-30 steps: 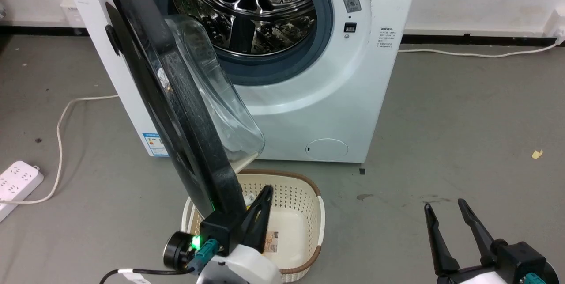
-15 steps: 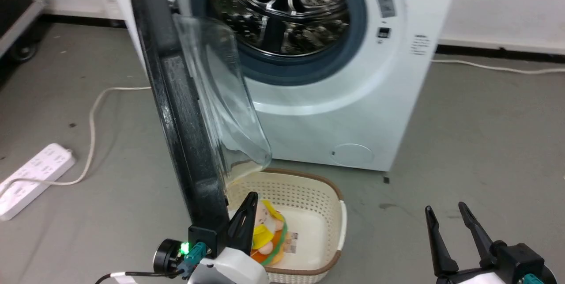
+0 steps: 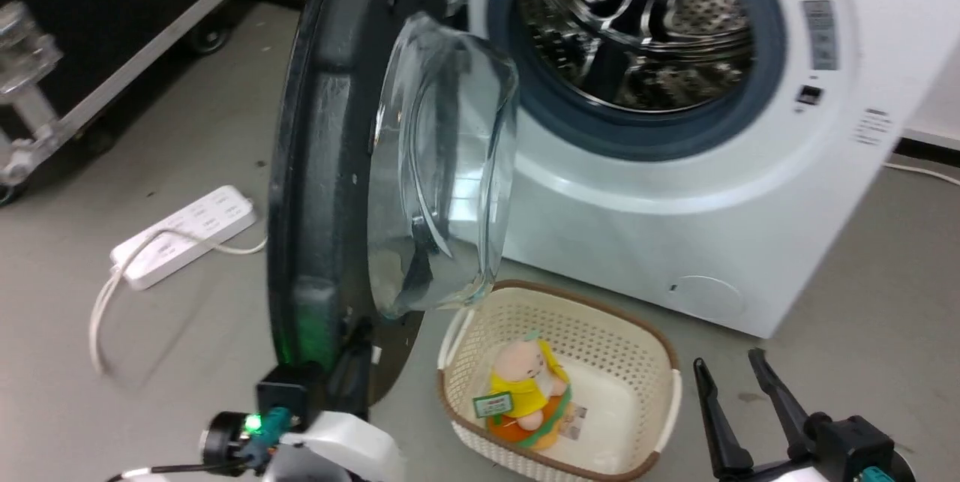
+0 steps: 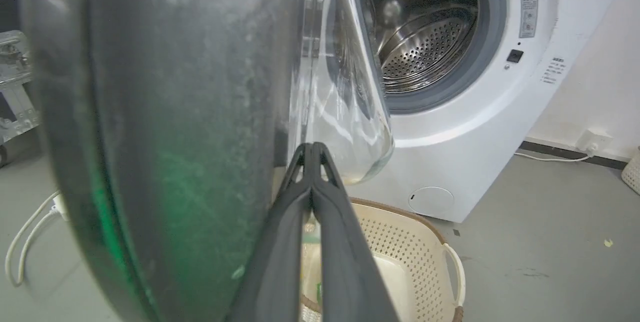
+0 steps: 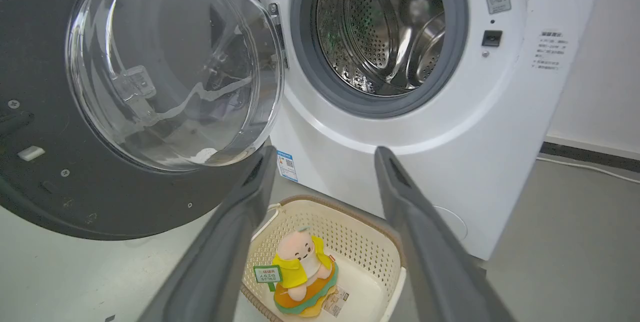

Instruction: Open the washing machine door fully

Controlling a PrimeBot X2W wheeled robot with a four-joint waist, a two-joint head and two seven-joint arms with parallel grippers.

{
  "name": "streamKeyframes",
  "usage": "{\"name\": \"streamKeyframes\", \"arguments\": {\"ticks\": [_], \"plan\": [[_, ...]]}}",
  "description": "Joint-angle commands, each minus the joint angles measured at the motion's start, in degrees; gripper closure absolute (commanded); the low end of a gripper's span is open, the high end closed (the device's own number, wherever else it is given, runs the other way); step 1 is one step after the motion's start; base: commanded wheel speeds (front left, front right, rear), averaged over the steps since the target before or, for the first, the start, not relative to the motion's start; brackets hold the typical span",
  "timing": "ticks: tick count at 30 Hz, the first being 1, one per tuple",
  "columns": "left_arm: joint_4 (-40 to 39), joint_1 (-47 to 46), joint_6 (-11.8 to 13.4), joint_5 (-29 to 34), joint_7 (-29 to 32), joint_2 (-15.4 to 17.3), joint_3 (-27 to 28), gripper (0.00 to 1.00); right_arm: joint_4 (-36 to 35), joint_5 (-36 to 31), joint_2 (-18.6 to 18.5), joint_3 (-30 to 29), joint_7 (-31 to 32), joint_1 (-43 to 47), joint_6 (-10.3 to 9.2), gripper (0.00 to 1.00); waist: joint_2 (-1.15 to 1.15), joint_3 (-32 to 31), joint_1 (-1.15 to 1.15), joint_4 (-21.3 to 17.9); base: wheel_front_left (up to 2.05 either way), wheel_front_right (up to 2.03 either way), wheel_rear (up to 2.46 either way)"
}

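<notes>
On my far left a white power strip lies on the floor. Next is the washing machine door, swung out from the washing machine, its glass bowl facing the drum. My left pincer is pressed shut and empty, just beside the door's lower inner rim. Further right a cream basket holds a plush toy. My right pincer gapes wide, holding nothing.
</notes>
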Motion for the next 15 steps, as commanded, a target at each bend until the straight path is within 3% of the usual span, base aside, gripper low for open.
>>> {"name": "streamKeyframes", "arguments": {"ticks": [1,7,15], "plan": [[-0.46,-0.02,0.69,-0.6,-0.3,1.0,1.35,1.0,0.07,0.18,0.19,0.21,-0.26,-0.75,0.05,0.0,0.0,1.58,0.0,2.59,0.0,0.0,0.0],[-0.24,-2.65,0.99,-3.13,-1.13,3.86,6.22,1.0,-0.4,-0.43,-1.19,1.0,0.2,-2.1,0.05,0.0,0.0,6.18,0.0,4.64,0.0,0.0,0.0],[4.22,-9.15,1.54,-6.46,-2.47,9.37,14.28,1.0,-3.12,-0.79,-4.5,1.44,2.5,-4.98,0.05,0.0,0.0,13.96,0.0,4.43,0.0,0.0,0.0]]}}
